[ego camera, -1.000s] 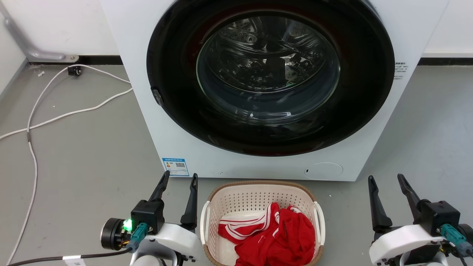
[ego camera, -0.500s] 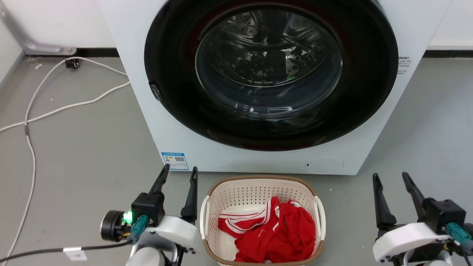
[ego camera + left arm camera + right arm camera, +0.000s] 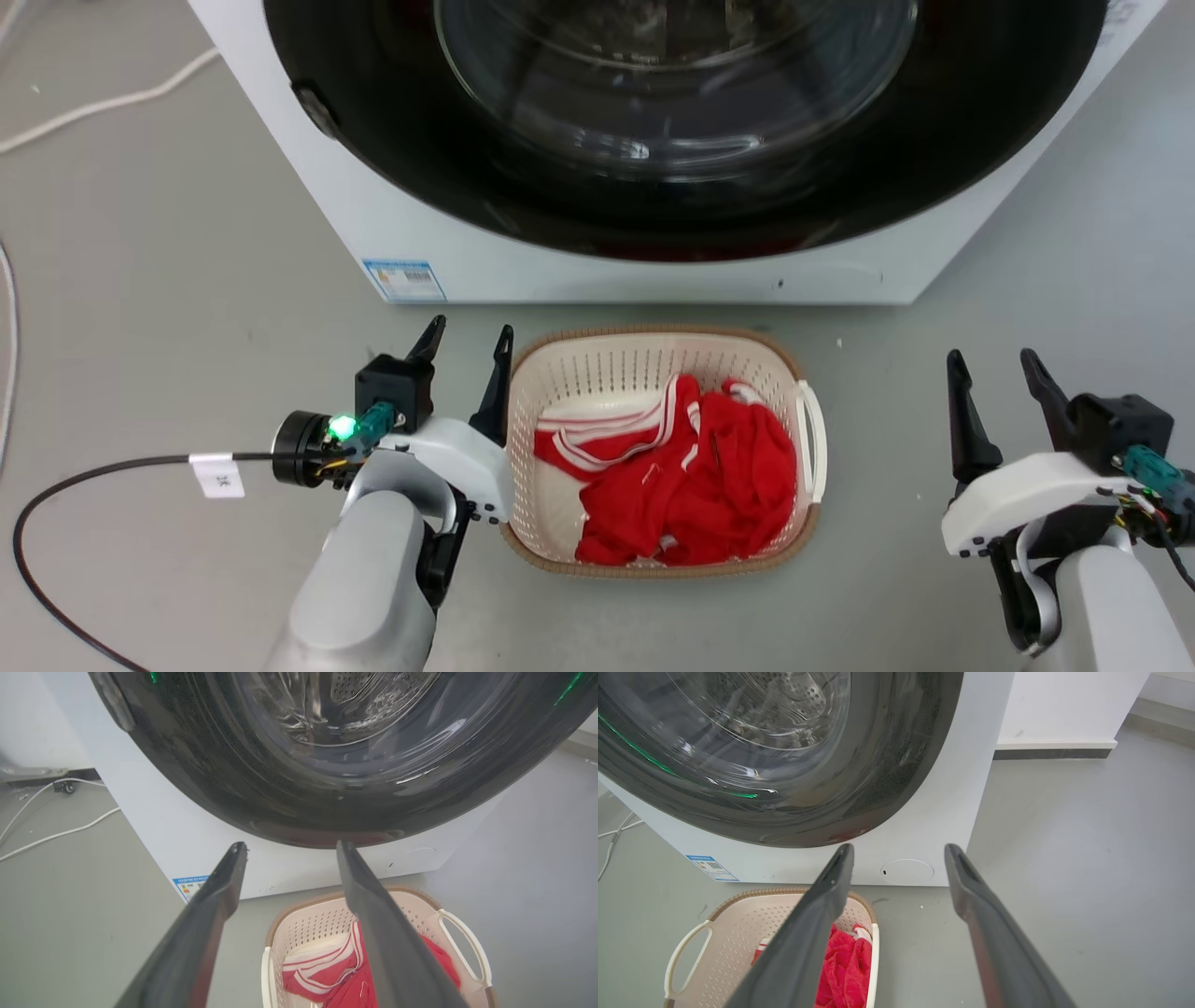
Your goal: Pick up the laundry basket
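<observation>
A white washing machine [image 3: 579,275] with a dark round glass door [image 3: 672,112] stands just ahead of both grippers, past their fingertips, blocking the way forward. Grey floor [image 3: 187,280] lies under both grippers. The laundry basket [image 3: 653,334] sits on the floor between the two grippers, close in front of the machine. It is just beside the left gripper [image 3: 471,329], whose inner finger overlaps its rim in the head view; whether they touch cannot be told. It is well apart from the right gripper [image 3: 990,357]. A red garment with white stripes [image 3: 709,467] is heaped inside the basket. Both grippers have their fingers spread and hold nothing. A white loop handle [image 3: 814,429] faces the right gripper. A black cable [image 3: 56,485] trails outward from the left wrist.
</observation>
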{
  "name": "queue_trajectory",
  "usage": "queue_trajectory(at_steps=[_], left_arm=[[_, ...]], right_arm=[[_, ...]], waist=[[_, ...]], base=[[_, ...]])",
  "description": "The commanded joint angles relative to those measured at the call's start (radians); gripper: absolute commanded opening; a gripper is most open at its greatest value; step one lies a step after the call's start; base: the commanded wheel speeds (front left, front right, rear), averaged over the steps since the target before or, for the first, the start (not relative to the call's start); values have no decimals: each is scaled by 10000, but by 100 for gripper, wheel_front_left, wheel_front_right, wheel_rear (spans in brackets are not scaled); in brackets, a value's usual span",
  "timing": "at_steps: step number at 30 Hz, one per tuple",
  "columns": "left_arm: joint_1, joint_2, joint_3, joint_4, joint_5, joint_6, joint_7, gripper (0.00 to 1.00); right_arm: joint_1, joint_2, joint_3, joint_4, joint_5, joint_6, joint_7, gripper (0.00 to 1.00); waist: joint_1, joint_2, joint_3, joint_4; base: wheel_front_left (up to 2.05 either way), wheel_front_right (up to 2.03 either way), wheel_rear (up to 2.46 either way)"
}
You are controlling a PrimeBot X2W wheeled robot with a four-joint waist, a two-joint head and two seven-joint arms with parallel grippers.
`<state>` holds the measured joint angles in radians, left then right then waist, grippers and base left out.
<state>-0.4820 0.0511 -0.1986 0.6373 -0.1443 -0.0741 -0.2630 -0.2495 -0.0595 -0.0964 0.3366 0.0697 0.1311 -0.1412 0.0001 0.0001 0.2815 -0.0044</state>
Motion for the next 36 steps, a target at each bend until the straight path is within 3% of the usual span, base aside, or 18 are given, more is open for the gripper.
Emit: queue_trajectory(at_steps=[1,10,20,36], left_arm=[[-330,39,43,374,-93,-66,-7,100],[-1981,264,19,3061,-557,-404,212,100],[-3367,514,-346,4825,-1064,-558,951,100],[-5228,1360,-1900,5347,-3106,-565,3403,100]], right_arm=[[-349,-65,82,273,65,-7,-17,100],[-2013,-272,1067,2746,617,-7,193,100],[-3926,-277,2453,5123,1522,-7,305,100],[-6956,-61,4614,7662,3180,-7,935,100]], waist=[[-1,-1,894,-129],[-1,-1,2684,-271],[-1,-1,4121,-445],[-1,-1,5649,-884]], base=[[0,0,0],[0,0,0],[0,0,0],[0,0,0]])
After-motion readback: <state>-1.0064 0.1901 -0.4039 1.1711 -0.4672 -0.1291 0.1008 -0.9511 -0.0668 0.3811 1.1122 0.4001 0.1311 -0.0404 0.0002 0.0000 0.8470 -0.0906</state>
